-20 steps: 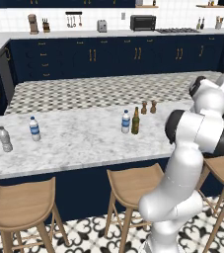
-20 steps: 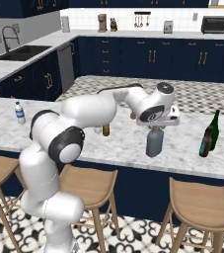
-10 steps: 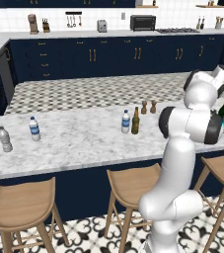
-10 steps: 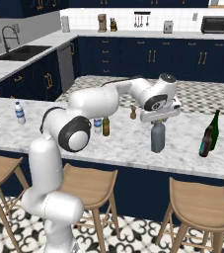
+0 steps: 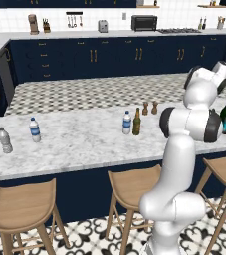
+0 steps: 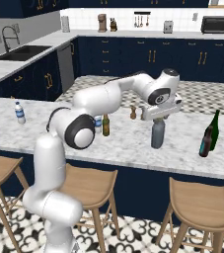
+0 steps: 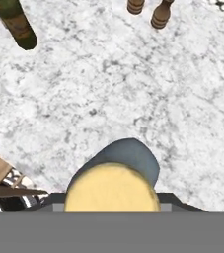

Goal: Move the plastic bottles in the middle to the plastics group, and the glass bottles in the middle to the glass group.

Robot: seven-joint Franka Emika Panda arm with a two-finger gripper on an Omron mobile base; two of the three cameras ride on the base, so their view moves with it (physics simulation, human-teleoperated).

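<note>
The arm is reaching out over the marble bench (image 6: 133, 148), and its fingers (image 6: 158, 118) are closed partway around the top of the squat grey-blue glass bottle (image 6: 157, 134), gripping it near the tan cap (image 7: 111, 188). The bottle is hanging upright over the bench, between the middle cluster and the glass group: the tall green wine bottle (image 6: 214, 129) and the shorter dark bottle (image 6: 205, 142) beside it.

The grip is sitting high on a wide, heavy-looking body, so I'd worry about it swinging or slipping on the way. Setting it down too close could also knock over the two bottles standing there.

The fingertips show on both sides of the cap in the hand view, and I cannot tell whether the bottle's base is touching the bench. From the left, the arm is covering the carried bottle.
</note>
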